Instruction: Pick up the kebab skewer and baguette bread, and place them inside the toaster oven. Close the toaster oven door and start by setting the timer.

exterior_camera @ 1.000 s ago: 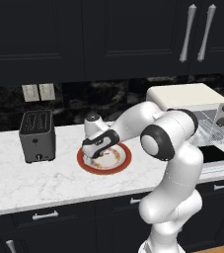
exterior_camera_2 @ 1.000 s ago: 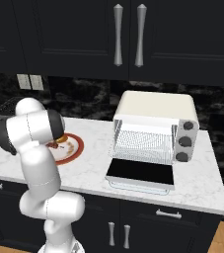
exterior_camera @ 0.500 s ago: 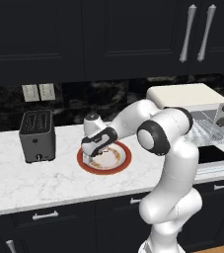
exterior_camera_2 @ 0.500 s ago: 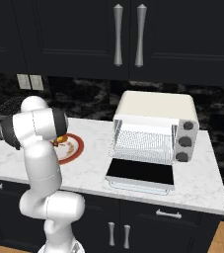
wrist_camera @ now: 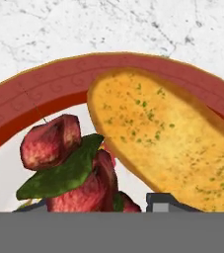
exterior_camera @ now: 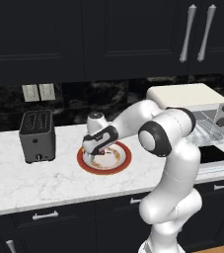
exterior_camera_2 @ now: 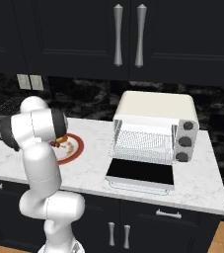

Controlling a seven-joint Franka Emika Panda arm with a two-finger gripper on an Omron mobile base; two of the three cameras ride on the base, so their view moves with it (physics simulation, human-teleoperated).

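While the gripper (exterior_camera: pixel 94 151) sits low over the plate (exterior_camera: pixel 121 162) near the middle of the counter (exterior_camera: pixel 15 183), I count the task as barely begun. In the hand view the kebab skewer (wrist_camera: pixel 71 170) lies right between the finger tips, its red chunks and green leaf touching the baguette bread (wrist_camera: pixel 168 138) beside it, both on the plate inside the red rim. The jaws look to be drawing in around the skewer, but the tips are mostly cut off at the bottom of that view, so I cannot tell whether they have it gripped yet.

Toward the right end of the counter the toaster oven (exterior_camera_2: pixel 155 106) stands with its door (exterior_camera_2: pixel 140 174) dropped flat and the wire rack bare. So the oven is ready to load, and nothing is in it. What I have left: lift the skewer, carry it to the rack, return for the bread, shut the door, then turn the timer knob (exterior_camera_2: pixel 187 126).
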